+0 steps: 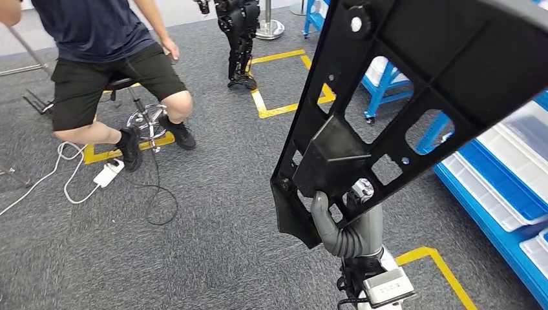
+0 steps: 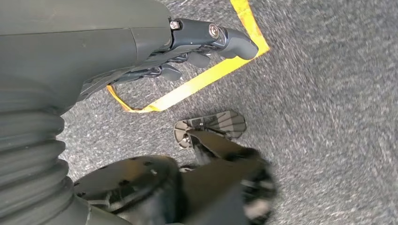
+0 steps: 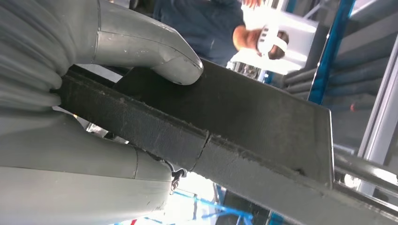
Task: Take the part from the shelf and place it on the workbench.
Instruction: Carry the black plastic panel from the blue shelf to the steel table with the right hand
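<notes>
Black plastic part is gripped at its lower end by the right hand; it should be kept steady. Left hand hangs slack, holding nothing.

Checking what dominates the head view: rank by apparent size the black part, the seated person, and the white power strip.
1. black part, though its nearness to the camera inflates it
2. seated person
3. white power strip
</notes>
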`<state>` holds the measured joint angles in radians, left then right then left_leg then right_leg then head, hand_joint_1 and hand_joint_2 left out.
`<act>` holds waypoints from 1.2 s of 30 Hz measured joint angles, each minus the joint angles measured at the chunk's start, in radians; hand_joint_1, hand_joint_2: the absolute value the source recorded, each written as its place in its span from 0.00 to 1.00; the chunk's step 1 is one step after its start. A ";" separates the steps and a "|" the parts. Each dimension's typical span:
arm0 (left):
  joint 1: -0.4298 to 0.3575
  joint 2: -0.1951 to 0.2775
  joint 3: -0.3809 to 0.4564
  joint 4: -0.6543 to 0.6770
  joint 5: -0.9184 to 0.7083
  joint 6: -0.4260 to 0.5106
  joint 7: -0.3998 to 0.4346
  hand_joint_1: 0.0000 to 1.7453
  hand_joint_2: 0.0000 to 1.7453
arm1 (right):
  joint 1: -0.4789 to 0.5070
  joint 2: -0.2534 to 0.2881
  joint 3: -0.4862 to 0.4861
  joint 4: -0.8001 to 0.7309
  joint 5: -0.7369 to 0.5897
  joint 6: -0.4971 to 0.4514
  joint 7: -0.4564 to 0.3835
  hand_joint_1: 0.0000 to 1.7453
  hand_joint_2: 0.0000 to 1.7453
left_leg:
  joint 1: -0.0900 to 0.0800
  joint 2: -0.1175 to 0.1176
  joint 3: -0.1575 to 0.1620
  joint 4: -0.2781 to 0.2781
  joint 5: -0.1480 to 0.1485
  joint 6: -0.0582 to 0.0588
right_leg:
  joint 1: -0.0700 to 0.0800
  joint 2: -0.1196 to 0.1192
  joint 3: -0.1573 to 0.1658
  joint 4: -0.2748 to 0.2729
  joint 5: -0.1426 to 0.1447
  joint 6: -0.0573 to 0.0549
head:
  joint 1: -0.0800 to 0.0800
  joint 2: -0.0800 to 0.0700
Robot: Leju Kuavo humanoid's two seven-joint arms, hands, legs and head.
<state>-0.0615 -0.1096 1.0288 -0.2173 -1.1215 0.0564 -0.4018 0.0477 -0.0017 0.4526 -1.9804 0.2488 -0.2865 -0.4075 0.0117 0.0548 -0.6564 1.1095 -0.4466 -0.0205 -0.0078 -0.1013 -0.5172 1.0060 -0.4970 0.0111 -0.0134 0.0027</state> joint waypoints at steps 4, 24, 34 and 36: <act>-0.007 -0.002 0.000 0.000 0.002 0.003 -0.002 0.00 1.00 | -0.003 -0.001 -0.014 0.000 -0.004 0.000 0.003 1.00 1.00 | -0.013 -0.004 0.027 -0.065 0.012 0.027 | 0.010 -0.037 0.010 -0.002 -0.009 0.020 | 0.007 0.000; 0.004 -0.004 0.005 0.000 0.004 0.024 0.000 0.00 1.00 | 0.074 0.006 -0.066 -0.010 -0.012 0.021 -0.021 1.00 1.00 | -0.010 -0.087 -0.068 0.081 -0.052 0.010 | -0.010 0.095 -0.018 -0.001 0.015 -0.005 | 0.000 0.000; 0.003 -0.004 0.005 0.000 -0.005 0.048 0.003 0.00 1.00 | 0.090 0.015 -0.067 -0.009 -0.009 0.030 -0.021 1.00 1.00 | -0.013 0.004 0.034 -0.064 0.002 0.021 | 0.008 -0.032 -0.001 0.002 -0.004 0.017 | 0.005 0.000; 0.003 -0.004 0.005 -0.001 -0.012 0.060 0.001 0.00 1.00 | 0.091 0.019 -0.066 -0.009 -0.006 0.032 -0.021 1.00 1.00 | -0.012 -0.021 0.034 -0.071 0.008 0.036 | 0.004 -0.013 -0.006 0.011 -0.014 0.026 | 0.006 0.000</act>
<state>-0.0585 -0.1131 1.0337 -0.2183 -1.1331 0.1166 -0.4005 0.1385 0.0172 0.3869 -1.9890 0.2428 -0.2545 -0.4290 -0.0001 0.0337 -0.6226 1.0385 -0.4385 0.0154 -0.0037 -0.1142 -0.5232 1.0169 -0.5111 0.0376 -0.0073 0.0027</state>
